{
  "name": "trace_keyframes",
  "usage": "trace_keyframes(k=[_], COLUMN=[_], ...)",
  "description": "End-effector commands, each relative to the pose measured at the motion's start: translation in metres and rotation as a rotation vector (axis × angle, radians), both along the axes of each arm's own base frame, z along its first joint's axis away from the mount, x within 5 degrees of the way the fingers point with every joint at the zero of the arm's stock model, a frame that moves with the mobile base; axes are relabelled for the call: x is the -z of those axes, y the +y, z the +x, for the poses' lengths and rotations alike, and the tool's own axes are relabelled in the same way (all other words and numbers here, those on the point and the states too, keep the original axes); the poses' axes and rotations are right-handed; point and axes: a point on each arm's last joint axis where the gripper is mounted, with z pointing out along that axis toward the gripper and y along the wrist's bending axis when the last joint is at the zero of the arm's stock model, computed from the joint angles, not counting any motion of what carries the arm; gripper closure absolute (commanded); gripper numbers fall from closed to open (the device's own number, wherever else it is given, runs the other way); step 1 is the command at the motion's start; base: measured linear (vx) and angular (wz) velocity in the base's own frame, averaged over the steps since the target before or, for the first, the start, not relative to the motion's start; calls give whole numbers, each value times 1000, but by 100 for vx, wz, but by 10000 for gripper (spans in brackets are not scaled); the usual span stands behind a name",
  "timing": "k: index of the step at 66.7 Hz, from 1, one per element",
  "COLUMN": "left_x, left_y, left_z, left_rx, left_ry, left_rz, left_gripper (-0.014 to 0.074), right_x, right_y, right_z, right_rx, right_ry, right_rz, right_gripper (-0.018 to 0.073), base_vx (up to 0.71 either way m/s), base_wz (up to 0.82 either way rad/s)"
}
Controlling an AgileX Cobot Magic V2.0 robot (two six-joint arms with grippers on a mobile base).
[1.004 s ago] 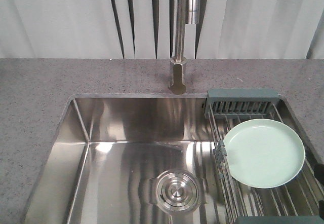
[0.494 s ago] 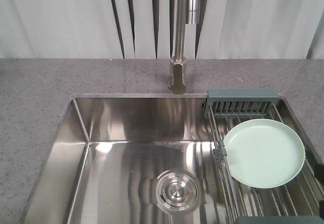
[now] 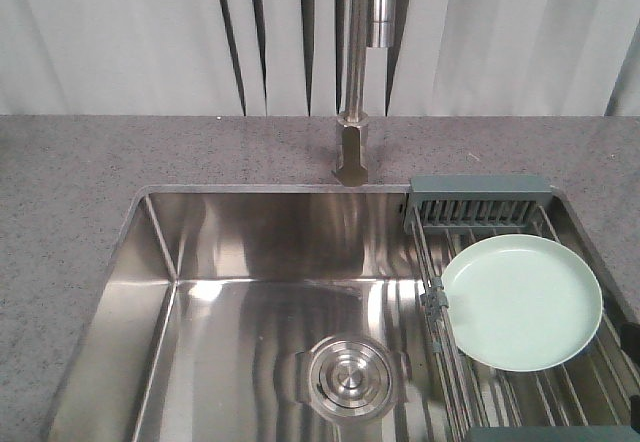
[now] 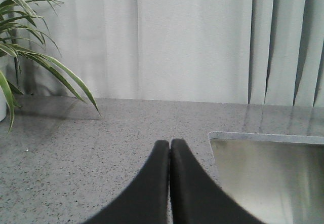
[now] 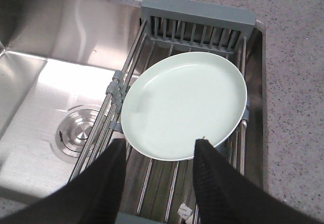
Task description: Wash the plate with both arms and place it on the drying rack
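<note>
Hovering right gripper point(image 5: 159, 155) spread wide above plate point(image 5: 184, 105) (holding nothing); left gripper point(image 4: 170, 145) pressed together

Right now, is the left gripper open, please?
No, the left gripper is shut, its two black fingers pressed together above the countertop.

Plate point(image 3: 521, 302) pale mint; drying rack point(image 3: 478, 198) grey-green; countertop point(image 3: 100, 162) speckled grey.

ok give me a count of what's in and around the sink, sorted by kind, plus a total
Plates: 1, the mint-green plate lying on the rack
Drying racks: 1, the drying rack across the right of the basin
Faucets: 1, the faucet
Sink drains: 1, the drain
Potted plants: 1, the plant on the counter
Grippers: 2, left gripper, right gripper
Total: 7
</note>
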Motion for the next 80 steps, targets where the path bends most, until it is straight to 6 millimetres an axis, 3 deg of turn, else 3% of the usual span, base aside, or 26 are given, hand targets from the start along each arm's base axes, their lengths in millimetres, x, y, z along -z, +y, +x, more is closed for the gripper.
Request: trace_keyframes(k=[1,44,52,65,80], left_x=[-17,-17,-17,-17,-17], left_y=[0,0,0,0,0], left_z=[-3,-4,-4,-4,-4], left_rx=[3,3,3,3,3], left_ry=[-119,-121,-121,-121,-121], left_rz=[-2,-2,-2,-2,-2], left_gripper=[603,603,603,603,603], right_x=[-13,-13,-11,19,62], right_y=[0,0,-5,-16,-17], right_z=[3,3,-3,-27,-44], right_rx=[5,5,22,144,232], right_ry=[-87,-90,-154,-407,-580], right_rz=[9,1,-45,-21,161], right_gripper=[240,240,257,355,574], base_vx=[0,0,0,0,0], base_wz=[0,0,0,0,0])
